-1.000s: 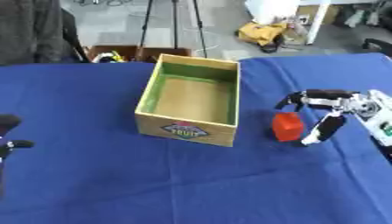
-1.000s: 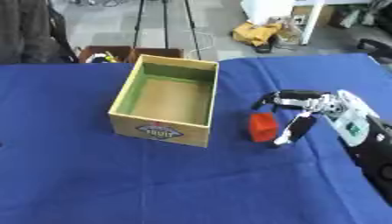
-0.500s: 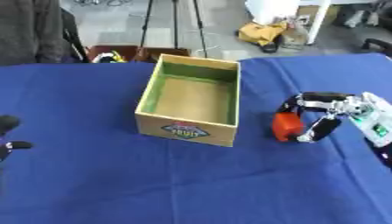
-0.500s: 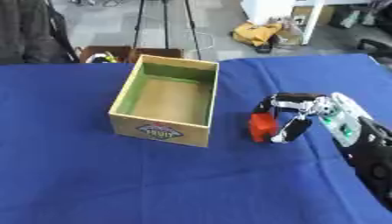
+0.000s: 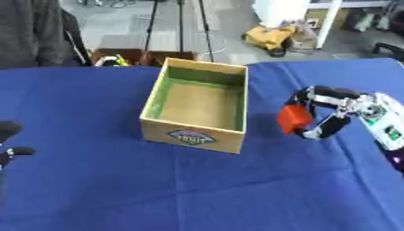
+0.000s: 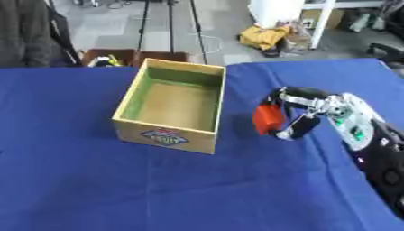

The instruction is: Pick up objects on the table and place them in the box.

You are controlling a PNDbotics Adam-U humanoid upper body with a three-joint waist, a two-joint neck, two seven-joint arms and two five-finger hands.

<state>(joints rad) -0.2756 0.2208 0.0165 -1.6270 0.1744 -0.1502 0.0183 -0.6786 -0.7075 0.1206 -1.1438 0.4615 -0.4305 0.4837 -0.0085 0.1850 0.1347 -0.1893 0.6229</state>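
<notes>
A small red block [image 5: 294,119] sits to the right of the open wooden box [image 5: 197,104], a little above the blue tablecloth as far as I can tell. My right hand [image 5: 331,113] reaches in from the right with its fingers and thumb curled round the block. The box is upright, its inside bare, with a diamond-shaped label on its near wall. At the left edge only a few dark parts of my left hand [image 5: 9,140] show.
The blue cloth [image 5: 197,189] covers the whole table. Beyond its far edge are a tripod [image 5: 177,27], a brown crate [image 5: 126,56] and a yellow bag [image 5: 268,36] on the floor. A dark-clothed person [image 5: 35,31] stands at the back left.
My right hand has closed its fingers round the red block and carried it slightly up and left, toward the box. The box has not moved.
</notes>
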